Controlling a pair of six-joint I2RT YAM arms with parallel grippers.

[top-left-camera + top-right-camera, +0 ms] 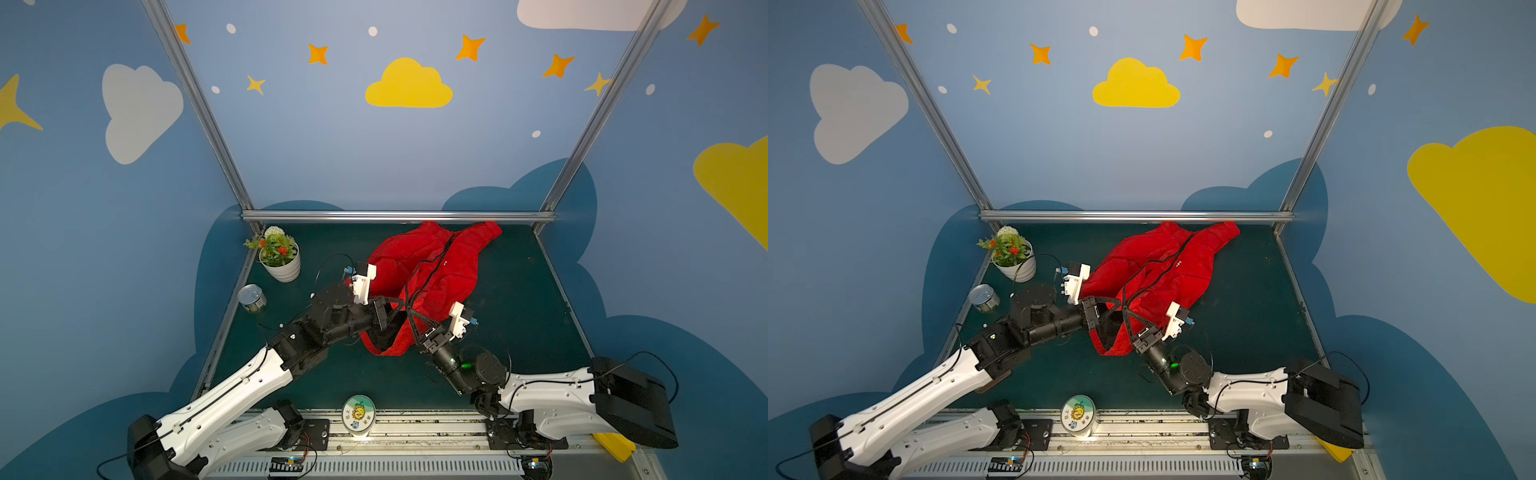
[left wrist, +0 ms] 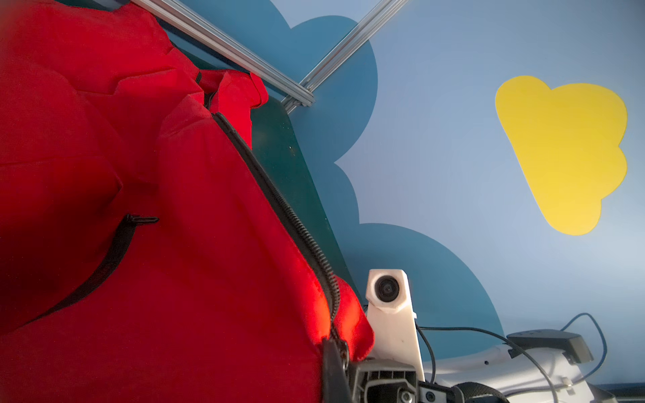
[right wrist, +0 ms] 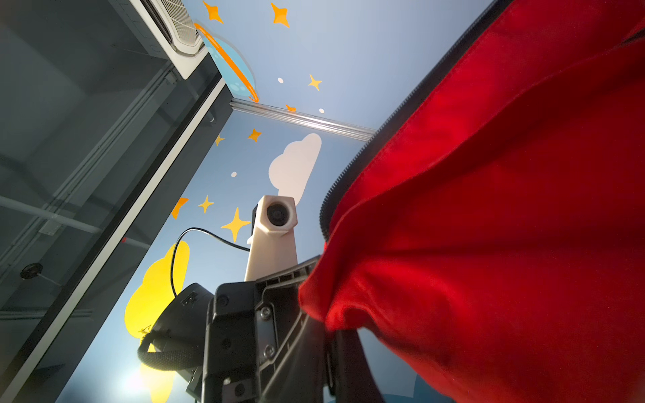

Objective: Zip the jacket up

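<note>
Red jacket (image 1: 440, 266) was held at its near hem from two sides.
The left gripper (image 1: 398, 306) and the right gripper (image 1: 414, 314), tips nearly touching, were each closed tight on a black zipper edge; from there the jacket lay across the green table (image 1: 519, 316) up to the far rail (image 1: 395, 216).

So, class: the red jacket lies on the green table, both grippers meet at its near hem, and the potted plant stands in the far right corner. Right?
No: both top views show the potted plant in the far left corner. The rest holds: the red jacket lies on the green table, and the left gripper and right gripper meet at its near hem.
</note>
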